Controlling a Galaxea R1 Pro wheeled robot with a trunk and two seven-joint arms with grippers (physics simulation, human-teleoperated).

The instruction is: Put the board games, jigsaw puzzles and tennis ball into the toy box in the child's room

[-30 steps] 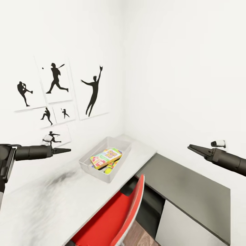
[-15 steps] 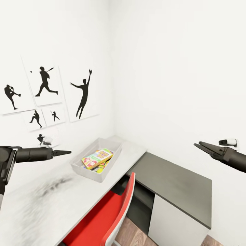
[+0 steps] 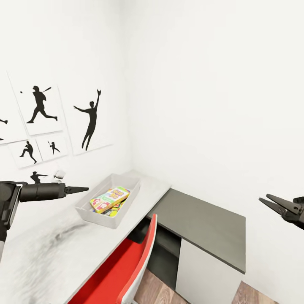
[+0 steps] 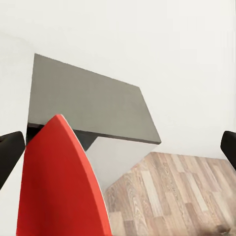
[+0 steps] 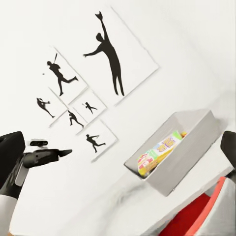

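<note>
The toy box (image 3: 91,213), a shallow grey tray, stands on the pale table (image 3: 46,253) near the room's corner. In it lies a white and yellow board game (image 3: 110,198) on top of other colourful flat pieces (image 3: 115,209) that I cannot tell apart. My left gripper (image 3: 81,189) hovers just left of the toy box, above the table. Its fingers (image 4: 10,153) stand wide apart with nothing between them. My right gripper (image 3: 267,199) hangs open and empty, far right of the dark side section (image 3: 202,219). The right wrist view shows the toy box (image 5: 183,163) and board game (image 5: 161,149).
A red swivel chair (image 3: 122,270) is tucked against the table's front. A white panel (image 3: 198,270) closes the lower side section, with wood floor (image 3: 157,291) below. Black sports silhouette pictures (image 3: 90,120) hang on the left wall.
The camera has turned right, so the toy box, pictures and chair sit further left in the picture. My right gripper now shows lower and nearer the right edge.
</note>
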